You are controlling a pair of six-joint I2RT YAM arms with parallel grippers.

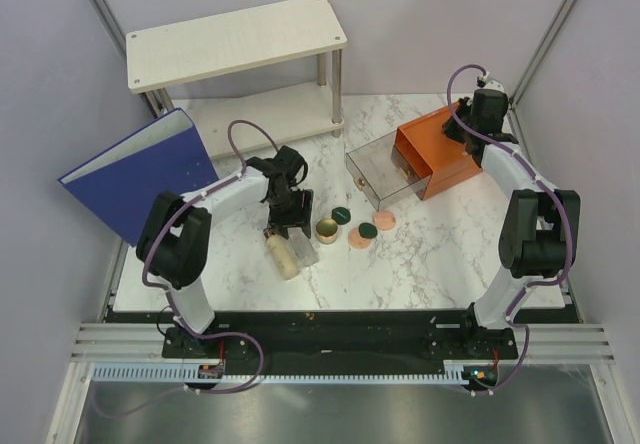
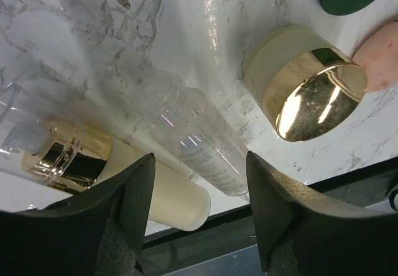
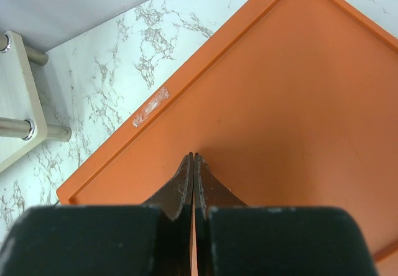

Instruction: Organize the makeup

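Left jaws gape over clear bottle (image 2: pixel 199 139), print unreadable; right jaws shut.

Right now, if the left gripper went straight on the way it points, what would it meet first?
Probably the clear bottle, lying between the open fingers of the left gripper; the beige bottle might catch one finger.

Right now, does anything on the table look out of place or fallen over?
Yes. The beige bottle and the clear bottle lie on their sides below the left claw; the clear drawer of the orange box stands pulled out.
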